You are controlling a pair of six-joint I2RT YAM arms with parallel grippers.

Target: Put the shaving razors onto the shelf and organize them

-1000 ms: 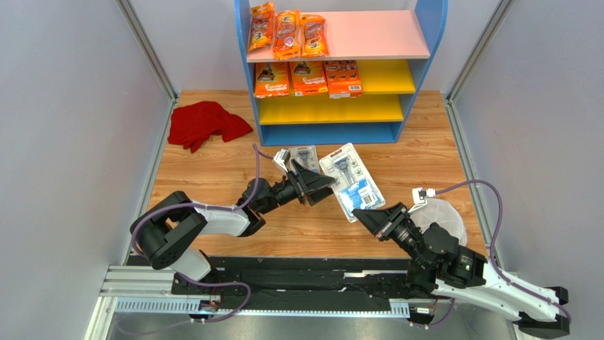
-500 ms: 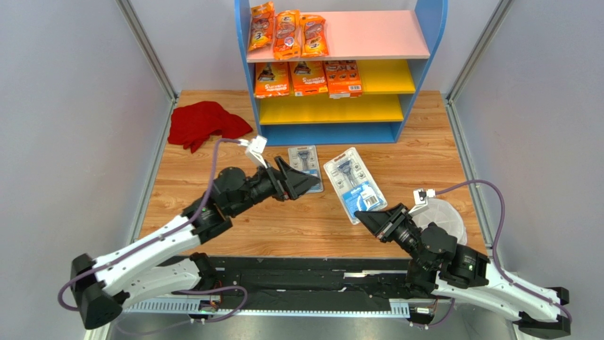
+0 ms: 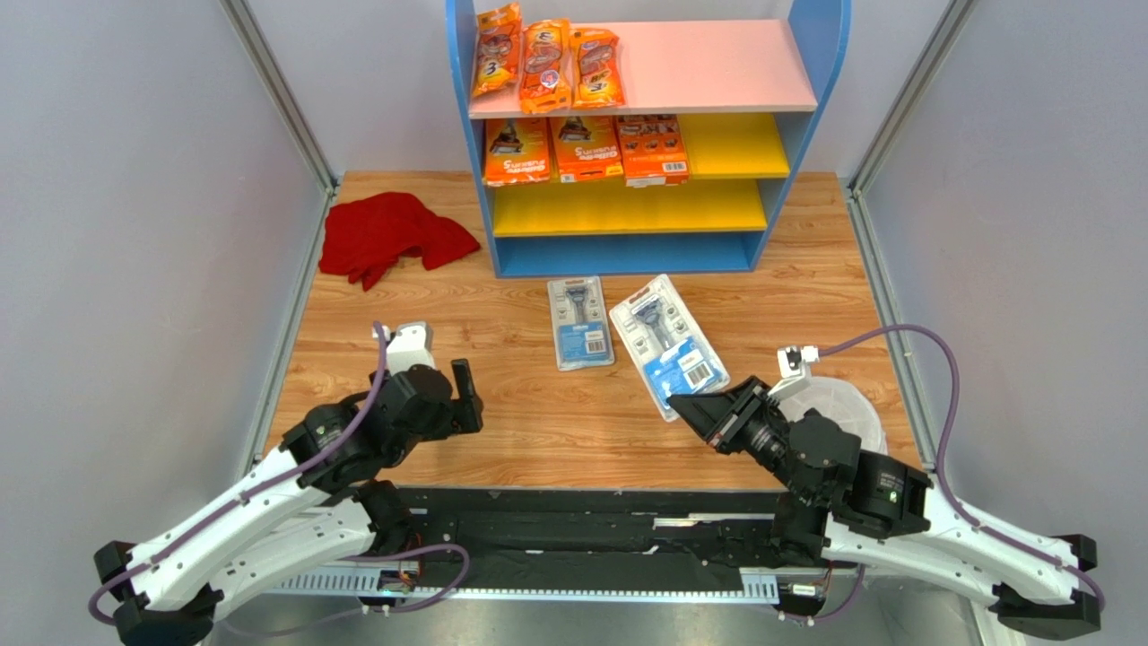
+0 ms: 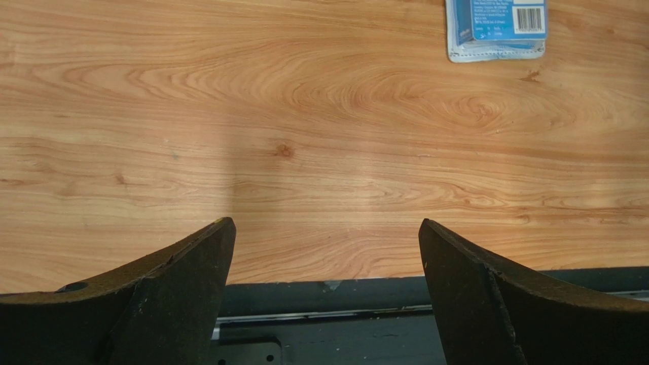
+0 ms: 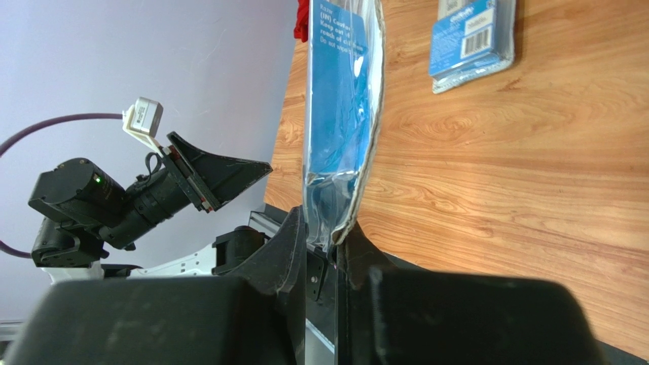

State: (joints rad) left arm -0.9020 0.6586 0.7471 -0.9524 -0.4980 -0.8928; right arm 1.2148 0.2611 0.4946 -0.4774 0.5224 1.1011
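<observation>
The right tool point(image 5: 324, 247) is pinching the blister card point(image 3: 667, 347) by its near edge, likely for lifting to the shelf point(image 3: 627, 253), while the left tool point(image 4: 326, 236) is hovering spread, empty.

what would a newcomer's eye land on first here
The blue shelf at the far edge, with bright orange razor packs lined up on its pink top board and upper yellow board, and the red cloth crumpled on the table to its left. Mid-table are two grey-blue blister cards; the right gripper is clamped on the near edge of the larger card, while the left gripper hangs open over bare wood at the near left.
</observation>
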